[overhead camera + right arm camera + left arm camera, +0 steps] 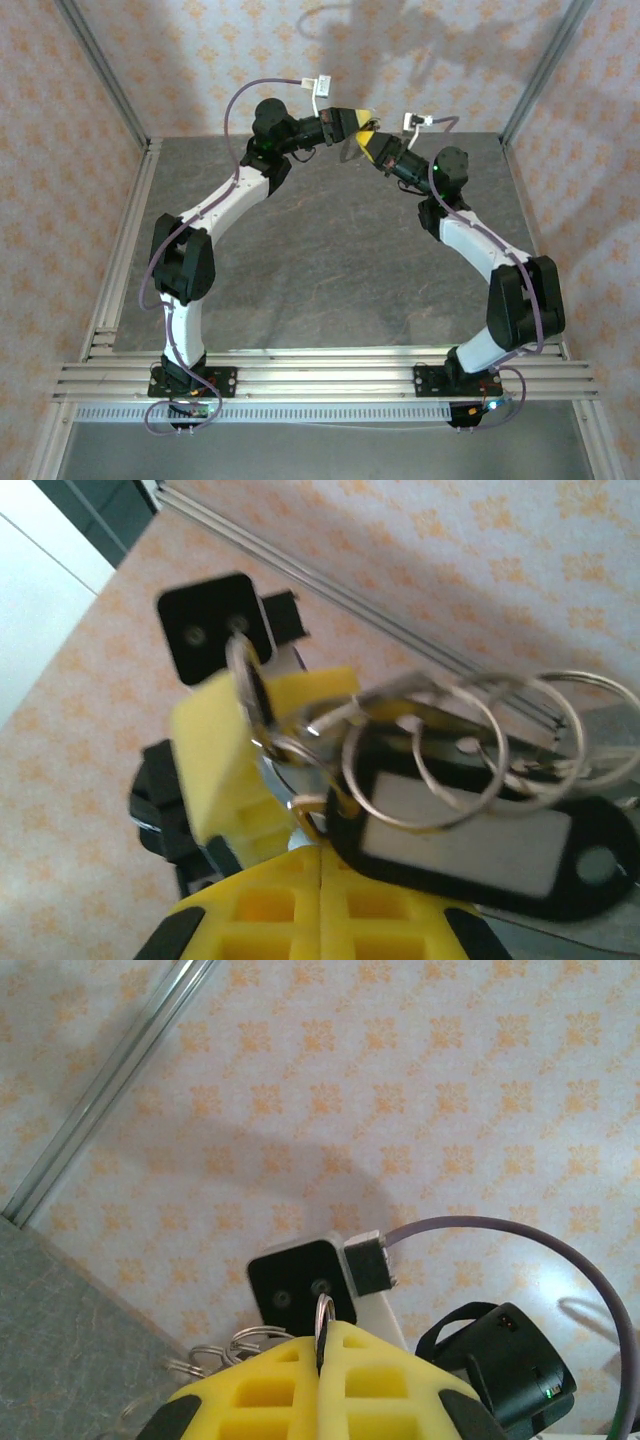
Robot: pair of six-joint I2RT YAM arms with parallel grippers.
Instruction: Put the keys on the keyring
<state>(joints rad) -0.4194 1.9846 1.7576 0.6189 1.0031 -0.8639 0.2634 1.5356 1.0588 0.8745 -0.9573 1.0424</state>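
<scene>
Silvery keyring [326, 1300] gripped edge-on by left pincer [322, 1338], pointing out past its tips, right pincer [320, 858] clenched

Open room over table [330, 270] between arms; fingers [352, 118] crowd near back wall [420, 60].

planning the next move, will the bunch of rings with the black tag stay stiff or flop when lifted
Probably floppy: the rings look loosely linked, so they'd likely swing. The black tag looks like thin plastic, likely light. Their smooth wire, pinched in the left gripper, might slip.
</scene>
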